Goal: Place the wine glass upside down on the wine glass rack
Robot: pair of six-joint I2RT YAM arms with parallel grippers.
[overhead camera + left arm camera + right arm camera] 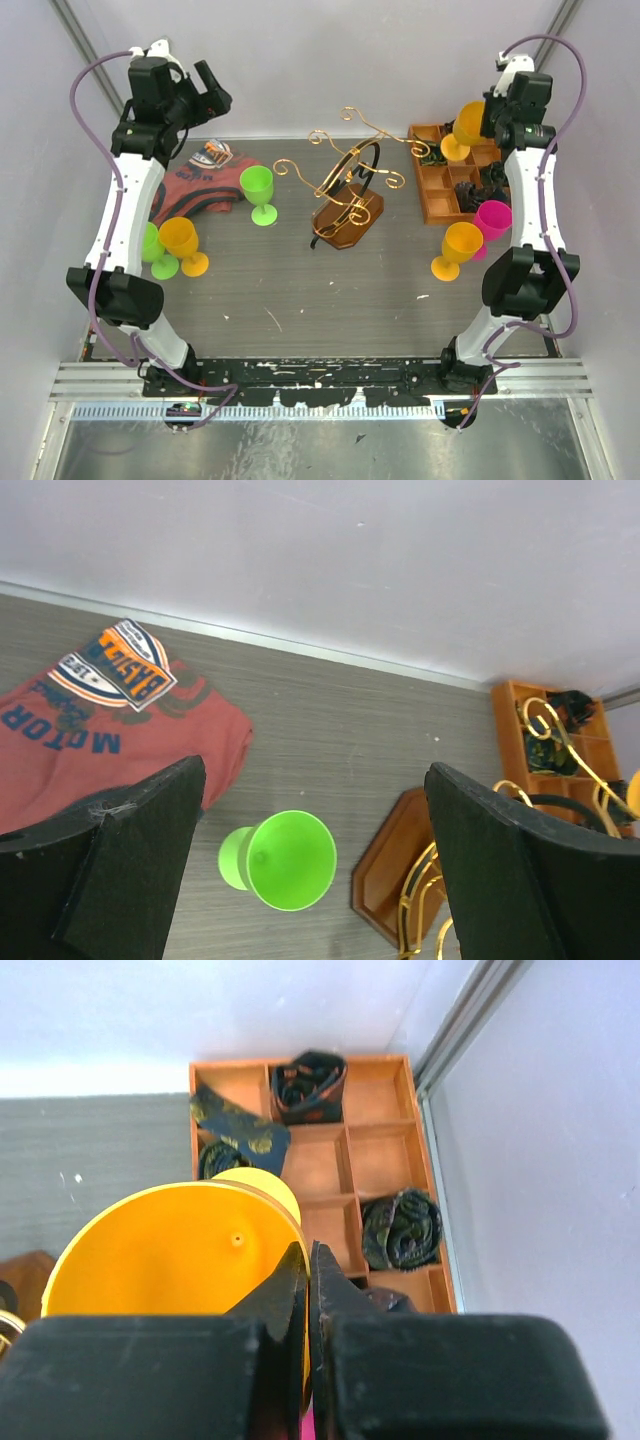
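Observation:
My right gripper (492, 118) (308, 1260) is shut on the rim of a yellow wine glass (467, 124) (170, 1250), one finger inside the bowl and one outside. The glass hangs foot-down above the wooden tray, its mouth facing the wrist camera. The gold wire wine glass rack (350, 170) (548, 730) stands on its brown base (348, 222) (392, 872) at the table's middle, left of that glass. My left gripper (210, 95) (315, 770) is open, raised at the back left, with a green wine glass (258, 191) (288, 860) standing on the table below it.
A brown compartmented tray (440, 190) (372, 1155) with rolled dark cloths sits at the back right. A red shirt (198, 180) (100, 720) lies back left. Orange (182, 241) and green (152, 246) glasses stand left; orange (460, 246) and magenta (492, 217) glasses stand right.

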